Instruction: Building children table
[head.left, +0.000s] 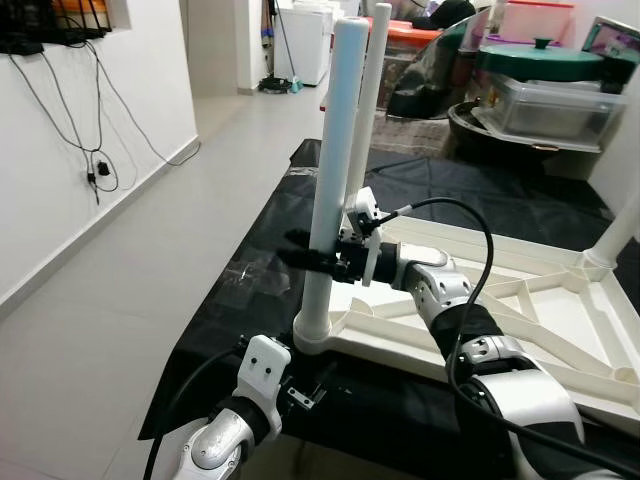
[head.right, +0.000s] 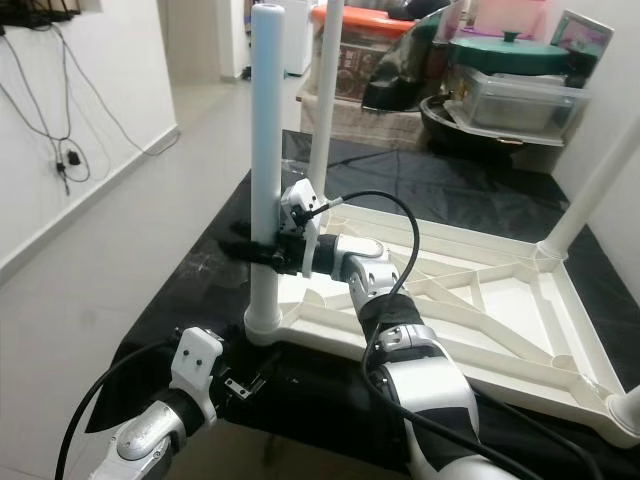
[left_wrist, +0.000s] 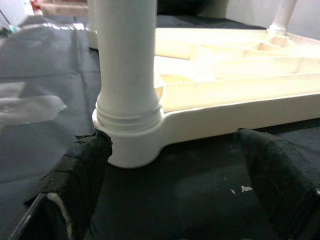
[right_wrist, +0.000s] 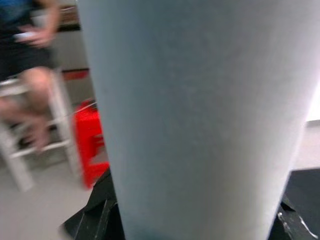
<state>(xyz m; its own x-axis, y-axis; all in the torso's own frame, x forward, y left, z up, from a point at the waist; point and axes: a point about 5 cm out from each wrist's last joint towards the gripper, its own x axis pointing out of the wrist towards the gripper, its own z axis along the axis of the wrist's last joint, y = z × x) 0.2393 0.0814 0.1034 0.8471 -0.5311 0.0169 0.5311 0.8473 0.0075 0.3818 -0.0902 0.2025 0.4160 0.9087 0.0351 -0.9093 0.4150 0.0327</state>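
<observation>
Our right gripper (head.left: 312, 260) is clamped around a white table leg (head.left: 335, 170) standing upright in the corner socket (head.left: 318, 345) of the upturned white tabletop (head.left: 520, 310). Just below it, our left gripper (left_wrist: 170, 165) is wide open, fingers (left_wrist: 80, 170) short of that socket, above the black sheet (head.left: 250, 290).

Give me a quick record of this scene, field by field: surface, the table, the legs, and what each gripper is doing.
surface: black sheet
table top: white, upside down on the sheet
near-corner leg: upright in its corner socket
right gripper: shut on that leg partway up
left gripper: open, low by the socket
other legs: one behind, one at far right corner
</observation>
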